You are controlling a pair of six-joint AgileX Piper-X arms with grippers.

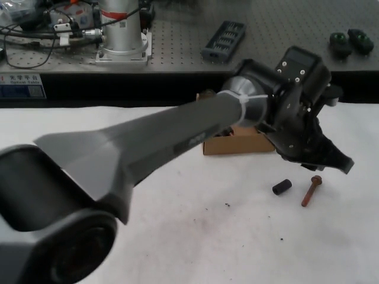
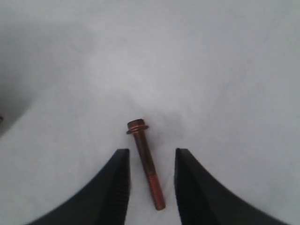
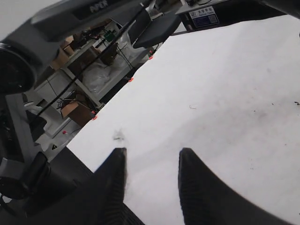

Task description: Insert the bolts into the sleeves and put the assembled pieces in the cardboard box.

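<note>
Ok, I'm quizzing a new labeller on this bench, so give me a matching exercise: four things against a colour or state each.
Things:
1. bolt
2. sleeve
3. cardboard box
4. left hand

Colours or states:
A. black, lying on its side
B. open, fingers either side of the bolt
C. copper-coloured
D. brown, partly hidden by the left arm

Pairs: 1-C, 2-A, 3-D, 4-B.
</note>
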